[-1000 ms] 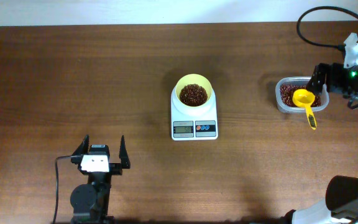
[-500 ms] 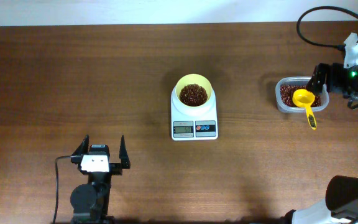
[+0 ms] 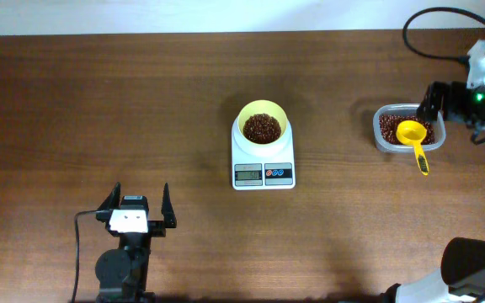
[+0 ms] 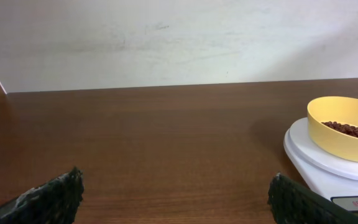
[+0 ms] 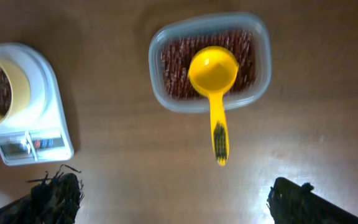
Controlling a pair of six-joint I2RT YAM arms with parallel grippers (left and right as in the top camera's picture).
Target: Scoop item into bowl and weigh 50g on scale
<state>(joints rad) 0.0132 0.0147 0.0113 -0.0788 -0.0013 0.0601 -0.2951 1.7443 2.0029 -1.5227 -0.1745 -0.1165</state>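
Note:
The pale-yellow bowl (image 3: 263, 124) stands on the white scale (image 3: 263, 172) at the table's middle and holds dark red-brown beans (image 3: 262, 128). Both show in the left wrist view, bowl (image 4: 347, 130) on scale (image 4: 316, 165), and at the left of the right wrist view (image 5: 17, 93). More beans (image 5: 173, 68) fill a clear tub (image 3: 386, 135). A yellow scoop (image 5: 213, 74) rests on them, empty, its handle over the tub's rim. My right gripper (image 3: 434, 103) (image 5: 176, 186) is open above the tub, apart from the scoop. My left gripper (image 3: 139, 200) (image 4: 176, 180) is open and empty at the front left.
The tub (image 5: 263, 68) stands at the table's right, near my right arm (image 3: 474, 101) and its black cable (image 3: 432, 34). A white wall (image 4: 179, 37) runs behind the table's far edge. Bare wooden tabletop (image 3: 99, 101) lies between the left gripper and the scale.
My right gripper has moved a little toward the far edge, away from the scoop. The scoop, tub, bowl and left arm have not moved.

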